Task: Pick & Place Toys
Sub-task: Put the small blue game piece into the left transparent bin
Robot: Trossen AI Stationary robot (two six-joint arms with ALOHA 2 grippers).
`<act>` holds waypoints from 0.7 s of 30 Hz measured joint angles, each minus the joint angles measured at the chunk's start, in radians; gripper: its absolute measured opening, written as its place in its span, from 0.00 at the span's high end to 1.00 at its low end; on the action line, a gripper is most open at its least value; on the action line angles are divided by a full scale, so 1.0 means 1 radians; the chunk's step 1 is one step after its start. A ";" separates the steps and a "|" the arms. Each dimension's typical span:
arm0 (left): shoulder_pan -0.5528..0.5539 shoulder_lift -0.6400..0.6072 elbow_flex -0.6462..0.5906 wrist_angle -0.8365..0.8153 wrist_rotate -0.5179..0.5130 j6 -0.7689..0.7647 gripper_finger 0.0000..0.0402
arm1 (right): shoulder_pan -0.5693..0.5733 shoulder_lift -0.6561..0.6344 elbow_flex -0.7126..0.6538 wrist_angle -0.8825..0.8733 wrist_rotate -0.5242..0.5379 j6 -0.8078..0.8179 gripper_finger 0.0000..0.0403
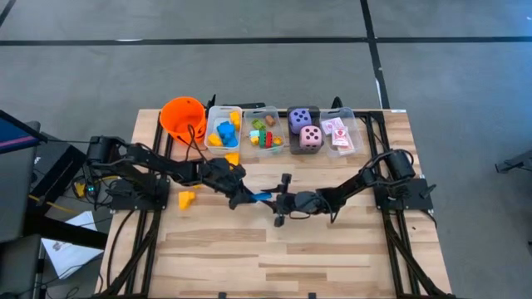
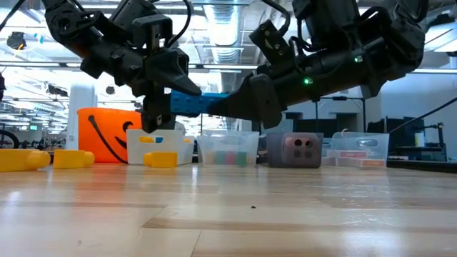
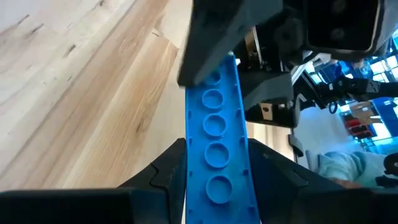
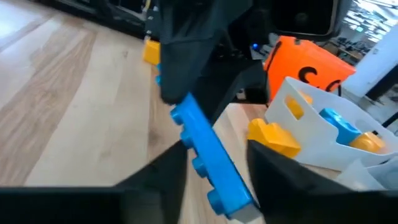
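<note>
Both arms are meeting over the middle of the wooden table (image 1: 332, 249), sharing 1 long blue block (image 1: 262, 197) that is hanging in the air above the boards. The left gripper (image 1: 241, 197) is clamping the block's left end, its 2 fingers (image 3: 168, 171) pressing against the block's sides. The right gripper (image 1: 281, 202) is reaching in from the right, with its fingers (image 4: 168, 168) standing on either side of the block's other end; whether they are already pressing on it cannot be told. In the low view the block is sitting level between the 2 grippers, well clear of the table top. Along the far edge, an orange bucket (image 1: 183, 116) is standing at the left, followed to the right by 4 bins: the first bin (image 1: 223, 131) is holding yellow and blue blocks, the second bin (image 1: 264, 133) is holding small mixed blocks, the third is holding a purple die (image 1: 300, 120) and a pink die (image 1: 311, 137), and the fourth is holding red-patterned playing cards (image 1: 338, 133). A yellow block (image 1: 187, 198) is lying on the table to the left of the left gripper, and another yellow block (image 1: 232, 158) is lying just in front of the first bin.
</note>
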 joint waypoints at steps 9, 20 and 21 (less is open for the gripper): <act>0.005 -0.002 0.001 0.018 0.000 -0.025 0.65 | 0.012 0.002 -0.002 -0.014 0.025 -0.030 0.90; 0.084 -0.145 0.000 0.024 0.151 0.083 0.31 | 0.011 -0.012 0.003 0.017 0.239 0.012 0.90; 0.100 -0.174 0.000 0.007 0.143 0.104 0.31 | 0.004 -0.013 0.012 0.025 0.259 0.024 0.90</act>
